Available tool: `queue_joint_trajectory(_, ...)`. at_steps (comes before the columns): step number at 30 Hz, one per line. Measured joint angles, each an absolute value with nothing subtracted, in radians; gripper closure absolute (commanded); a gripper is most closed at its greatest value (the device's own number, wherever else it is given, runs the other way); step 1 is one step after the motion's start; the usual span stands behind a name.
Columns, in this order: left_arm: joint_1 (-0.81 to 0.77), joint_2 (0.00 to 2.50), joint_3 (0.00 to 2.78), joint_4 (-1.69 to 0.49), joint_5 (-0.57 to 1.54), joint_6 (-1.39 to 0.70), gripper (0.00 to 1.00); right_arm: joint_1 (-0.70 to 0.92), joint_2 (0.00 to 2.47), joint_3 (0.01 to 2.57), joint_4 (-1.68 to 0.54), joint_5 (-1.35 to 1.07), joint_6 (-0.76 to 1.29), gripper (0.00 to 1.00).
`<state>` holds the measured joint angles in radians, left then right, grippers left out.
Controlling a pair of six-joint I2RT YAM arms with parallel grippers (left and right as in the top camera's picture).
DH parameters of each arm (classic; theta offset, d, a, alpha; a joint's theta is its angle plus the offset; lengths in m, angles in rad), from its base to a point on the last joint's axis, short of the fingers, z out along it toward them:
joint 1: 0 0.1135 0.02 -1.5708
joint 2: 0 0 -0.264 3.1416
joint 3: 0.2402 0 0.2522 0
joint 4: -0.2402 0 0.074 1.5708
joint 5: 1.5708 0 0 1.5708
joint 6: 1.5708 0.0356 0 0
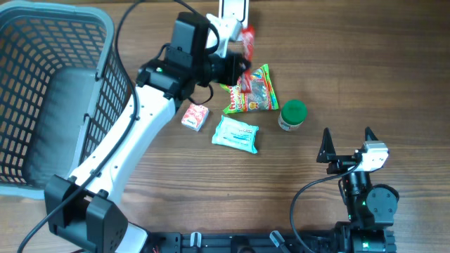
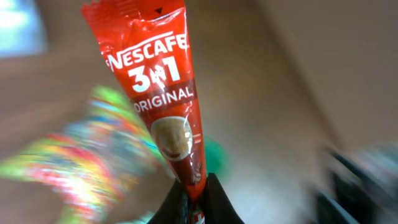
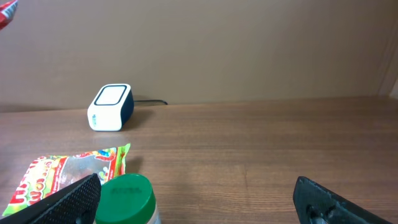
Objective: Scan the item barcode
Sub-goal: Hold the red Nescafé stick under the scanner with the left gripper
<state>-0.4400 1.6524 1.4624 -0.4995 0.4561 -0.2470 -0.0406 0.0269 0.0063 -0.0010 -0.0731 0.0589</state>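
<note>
Left gripper (image 2: 194,200): found closed on the lower end of the Nescafé sachet (image 2: 163,93). The sachet is held off the table, just in front of the scanner (image 1: 232,10) and slightly to its right in the overhead view.

Right gripper (image 1: 347,140): found fully open and empty, well away from the scanner at the near edge.

Only the printed front is seen from the left wrist, and no barcode is visible there. It is judged that the coded face should be turned square to the scanner window and held steady and close. The thin sachet may flex, so a slow presentation is advised.

Surface: wooden table (image 1: 365,63), with a sweets bag (image 1: 254,90) and a green-lidded jar (image 1: 293,114) nearer than the scanner, and a basket (image 1: 42,42) far to its left.

Room: a plain brown wall is noted behind the scanner.
</note>
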Motion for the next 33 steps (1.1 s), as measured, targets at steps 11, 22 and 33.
queue_joint_trajectory(11,-0.398,1.891,1.474,-0.082,-0.101,-0.327,0.89,-0.041,0.027,0.006,-0.001,-0.073,0.059,0.00)
queue_joint_trajectory(22,-0.368,2.415,2.007,-0.278,-0.103,-0.195,0.96,-0.041,0.027,0.006,-0.001,-0.073,0.059,0.00)
queue_joint_trajectory(33,-0.380,2.418,2.044,-0.387,0.015,-0.134,0.96,-0.041,0.027,0.006,-0.001,-0.073,0.059,0.00)
